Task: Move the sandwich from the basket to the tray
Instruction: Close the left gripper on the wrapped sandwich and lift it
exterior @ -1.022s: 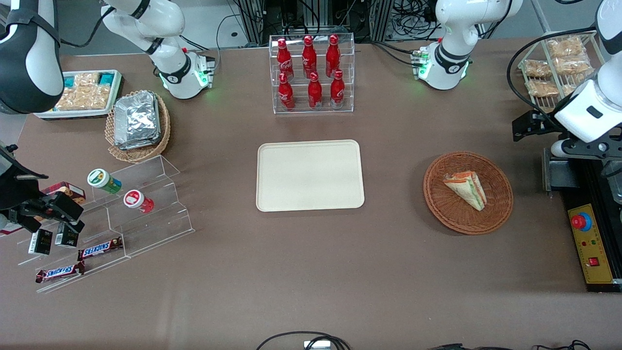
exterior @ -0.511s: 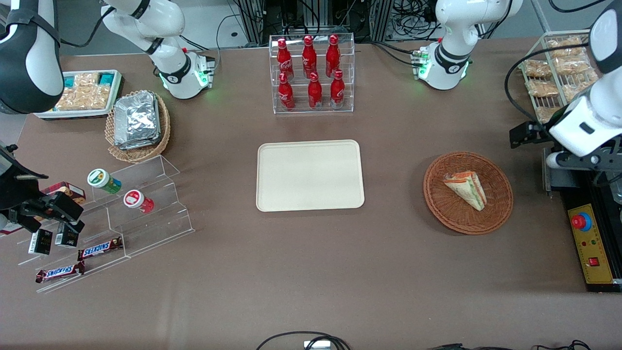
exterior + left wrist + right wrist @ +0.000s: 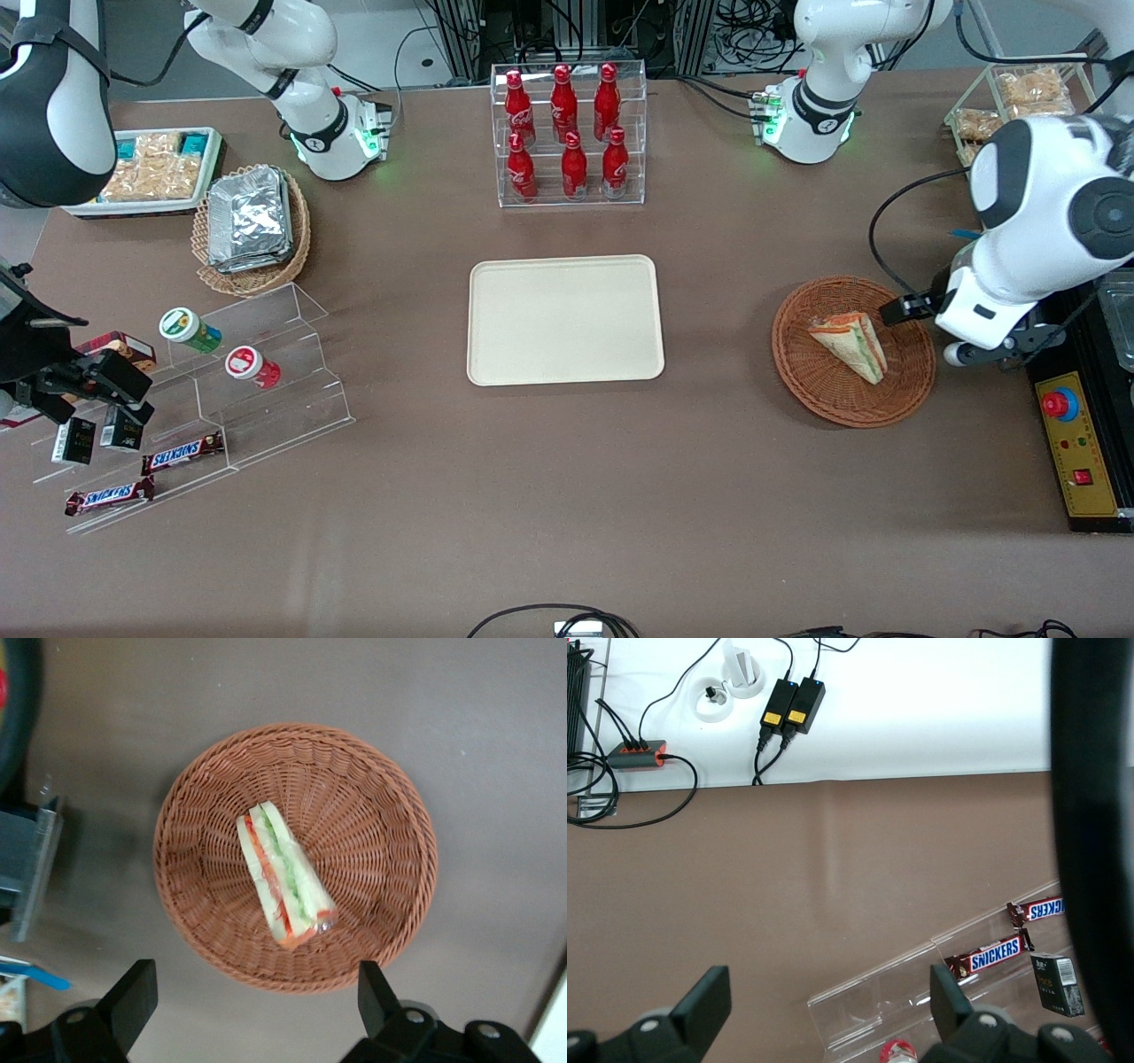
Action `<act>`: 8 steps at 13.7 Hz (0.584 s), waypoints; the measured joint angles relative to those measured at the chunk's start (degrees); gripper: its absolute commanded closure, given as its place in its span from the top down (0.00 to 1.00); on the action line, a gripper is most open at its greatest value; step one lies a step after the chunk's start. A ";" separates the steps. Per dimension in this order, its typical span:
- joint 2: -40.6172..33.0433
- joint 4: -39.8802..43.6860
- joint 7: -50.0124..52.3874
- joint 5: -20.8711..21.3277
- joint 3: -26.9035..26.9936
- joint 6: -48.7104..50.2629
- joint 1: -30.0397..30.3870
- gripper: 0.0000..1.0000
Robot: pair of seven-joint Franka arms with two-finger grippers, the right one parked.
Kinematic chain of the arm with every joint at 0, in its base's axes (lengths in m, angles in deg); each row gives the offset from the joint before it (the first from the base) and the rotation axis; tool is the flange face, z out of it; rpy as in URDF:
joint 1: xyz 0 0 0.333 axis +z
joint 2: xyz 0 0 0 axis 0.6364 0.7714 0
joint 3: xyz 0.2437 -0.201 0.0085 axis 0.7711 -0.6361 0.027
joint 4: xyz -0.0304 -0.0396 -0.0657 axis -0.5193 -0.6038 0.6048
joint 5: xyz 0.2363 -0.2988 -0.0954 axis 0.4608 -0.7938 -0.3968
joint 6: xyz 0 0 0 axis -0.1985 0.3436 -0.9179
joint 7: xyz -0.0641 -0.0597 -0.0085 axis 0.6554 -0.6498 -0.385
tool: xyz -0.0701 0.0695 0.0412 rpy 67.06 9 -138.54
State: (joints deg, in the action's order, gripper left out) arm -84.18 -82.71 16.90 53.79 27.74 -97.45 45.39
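1. The left arm's black two-finger gripper (image 3: 252,1010) hangs above the round reddish-brown wicker basket (image 3: 912,377), fingers spread wide and empty; the front view shows only one dark fingertip.
2. The clear-wrapped triangular sandwich (image 3: 283,875) lies inside that basket, orange and green filling stripes showing.
3. The flat cream rectangular tray (image 3: 565,320) sits well apart from the basket, toward the parked arm's end.

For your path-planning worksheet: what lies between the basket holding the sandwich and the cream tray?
Front view: only bare brown tabletop between basket and tray. The open gripper hangs above the sandwich.
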 measured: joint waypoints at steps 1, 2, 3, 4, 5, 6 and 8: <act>0.05 -2.06 2.59 0.02 -0.03 -2.94 -0.02 1.00; 0.08 -4.06 5.07 0.04 -0.05 -5.76 -0.04 1.00; 0.12 -6.04 7.55 0.05 -0.07 -8.53 -0.05 1.00; 0.20 -7.91 9.94 0.06 -0.08 -10.92 -0.06 1.00; 0.47 -9.40 12.10 0.06 -0.11 -12.62 -0.08 1.00; 0.91 -10.28 14.07 0.06 -0.15 -13.51 -0.10 1.00; 2.02 -10.90 16.92 0.07 -0.22 -14.42 -0.16 1.00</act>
State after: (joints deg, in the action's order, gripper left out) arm -82.16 -93.61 33.82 53.86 27.52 -111.87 45.23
